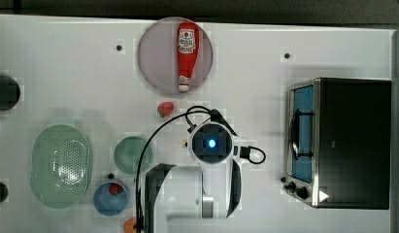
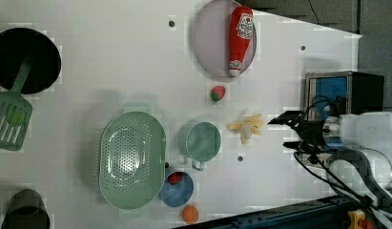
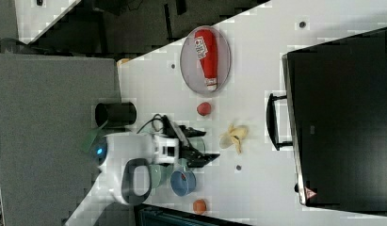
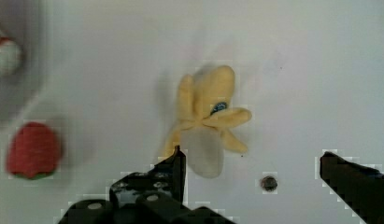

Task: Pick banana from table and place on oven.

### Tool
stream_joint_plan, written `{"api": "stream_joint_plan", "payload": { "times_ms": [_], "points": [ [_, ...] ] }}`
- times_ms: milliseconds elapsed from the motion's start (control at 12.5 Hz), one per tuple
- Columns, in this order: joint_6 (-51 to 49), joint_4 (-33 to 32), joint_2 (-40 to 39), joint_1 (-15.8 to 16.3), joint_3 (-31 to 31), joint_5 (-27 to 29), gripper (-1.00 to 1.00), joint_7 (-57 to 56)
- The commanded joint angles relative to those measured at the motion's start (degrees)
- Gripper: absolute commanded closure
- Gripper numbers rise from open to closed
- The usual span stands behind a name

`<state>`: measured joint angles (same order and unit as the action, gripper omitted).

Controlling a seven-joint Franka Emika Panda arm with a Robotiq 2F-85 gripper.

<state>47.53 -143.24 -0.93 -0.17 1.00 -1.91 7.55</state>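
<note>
The pale yellow banana [image 2: 247,127] lies on the white table [image 2: 112,71] with its peel flaps splayed, between the green cup and the oven [image 2: 341,90]. My gripper [image 2: 285,130] hangs open above the table, just on the oven side of the banana, with nothing between its fingers. In the wrist view the banana [image 4: 208,121] lies close ahead of one dark fingertip [image 4: 176,163], and the gripper [image 4: 252,161] stands wide apart. The right view shows the banana [image 3: 234,136] beside the oven [image 3: 342,117] handle and the gripper [image 3: 206,147] near it. The oven [image 1: 352,143] door is shut.
A red ketchup bottle [image 2: 240,40] lies on a purple plate [image 2: 208,43]. A strawberry [image 2: 217,93], green cup [image 2: 203,141], green colander [image 2: 131,160], blue bowl [image 2: 177,188], orange ball [image 2: 190,213], black pan [image 2: 24,59] and green spatula [image 2: 10,119] stand across the table.
</note>
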Motion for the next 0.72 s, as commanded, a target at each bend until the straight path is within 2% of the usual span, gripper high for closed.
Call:
{"api": "stream_joint_plan", "payload": {
  "times_ms": [80,720],
  "points": [
    [5.18,0.17,-2.50,-0.26,-0.96,1.67,-1.00,1.70],
    [20.69,0.31,-16.69,-0.22,-2.12,1.67,-1.00,1.76]
  ]
}}
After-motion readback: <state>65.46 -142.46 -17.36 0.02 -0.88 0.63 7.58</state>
